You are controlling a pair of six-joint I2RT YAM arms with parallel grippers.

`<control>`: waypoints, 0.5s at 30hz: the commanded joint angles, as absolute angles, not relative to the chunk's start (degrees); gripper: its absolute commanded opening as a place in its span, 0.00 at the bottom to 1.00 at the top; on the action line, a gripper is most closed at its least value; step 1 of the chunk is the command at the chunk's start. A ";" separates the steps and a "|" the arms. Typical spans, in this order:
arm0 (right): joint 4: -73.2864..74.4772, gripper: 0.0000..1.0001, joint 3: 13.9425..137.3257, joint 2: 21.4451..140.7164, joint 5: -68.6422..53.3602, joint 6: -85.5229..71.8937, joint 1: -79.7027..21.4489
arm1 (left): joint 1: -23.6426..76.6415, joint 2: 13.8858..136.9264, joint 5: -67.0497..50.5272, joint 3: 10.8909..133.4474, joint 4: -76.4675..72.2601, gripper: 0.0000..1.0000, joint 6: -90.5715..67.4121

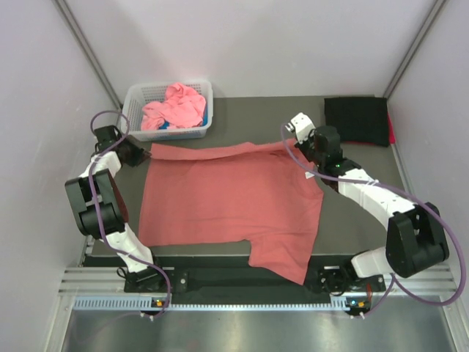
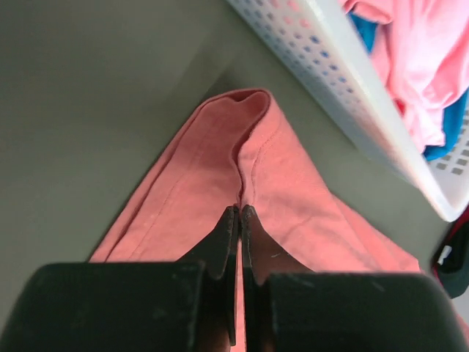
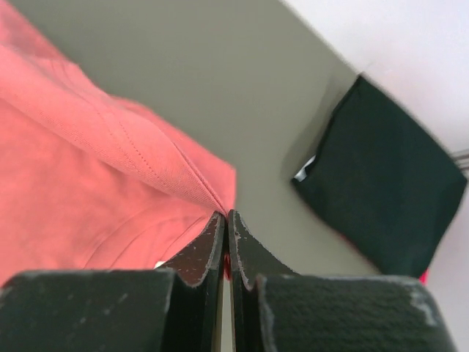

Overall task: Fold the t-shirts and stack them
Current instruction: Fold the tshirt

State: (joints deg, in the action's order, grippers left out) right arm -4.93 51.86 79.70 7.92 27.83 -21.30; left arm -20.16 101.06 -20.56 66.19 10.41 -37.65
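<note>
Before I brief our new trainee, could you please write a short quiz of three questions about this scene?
1. True or false: the left pincer is shut on the salmon-red t-shirt.
2. Where does the pink t-shirt lie? A) in the white basket; B) on the black t-shirt; C) under the right arm.
3. Fill in: the folded black t-shirt lies at the far ___ corner of the table.

Key: 1 true; 2 A; 3 right.
</note>
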 commanded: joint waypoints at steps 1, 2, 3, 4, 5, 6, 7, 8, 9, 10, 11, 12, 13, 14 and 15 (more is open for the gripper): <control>-0.18 0.00 50.37 78.57 4.83 25.23 -21.62 | -20.48 99.67 -20.21 65.66 12.74 0.00 -35.60; -0.09 0.00 49.93 78.66 5.18 25.14 -22.40 | -20.39 99.67 -20.21 65.48 12.74 0.00 -35.33; 0.09 0.00 48.96 78.75 5.27 25.22 -22.59 | -20.48 99.67 -19.26 65.30 13.88 0.00 -35.16; 1.31 0.00 48.61 78.92 5.36 25.31 -22.94 | -20.39 99.67 -18.38 65.39 14.84 0.00 -34.37; 2.19 0.00 48.43 79.53 6.41 25.49 -23.29 | -20.48 99.49 -17.85 65.39 15.38 0.00 -34.02; 2.81 0.00 48.86 79.98 6.68 25.66 -23.47 | -20.39 99.41 -17.32 65.39 16.51 0.00 -33.84; 3.68 0.00 49.22 80.50 6.77 25.66 -23.38 | -20.39 99.40 -17.05 65.13 16.78 0.00 -33.23; 5.00 0.00 49.65 81.46 7.12 25.40 -23.38 | -20.48 99.49 -17.22 65.04 17.14 0.00 -33.05; 5.79 0.00 50.35 81.82 7.03 25.14 -23.38 | -20.39 99.58 -17.40 64.95 18.36 0.00 -32.87; 6.15 0.00 50.80 82.09 7.03 24.88 -23.38 | -20.48 99.75 -17.32 64.86 18.98 0.00 -32.44; 6.59 0.00 51.15 82.70 7.38 24.09 -23.55 | -20.48 99.93 -16.97 64.69 19.59 0.00 -32.26; 7.72 0.00 51.33 82.88 7.30 23.73 -23.55 | -20.48 99.93 -16.70 64.43 20.03 0.00 -31.91; 8.17 0.00 51.50 82.97 7.29 23.47 -23.73 | -20.39 99.76 -15.57 63.99 20.91 0.00 -31.64; 8.61 0.00 51.42 83.40 7.21 23.29 -23.99 | -20.48 99.49 -14.95 63.72 21.18 0.00 -31.47; 9.14 0.00 51.33 83.67 7.29 23.29 -24.17 | -20.39 99.32 -14.25 63.46 21.36 0.00 -31.29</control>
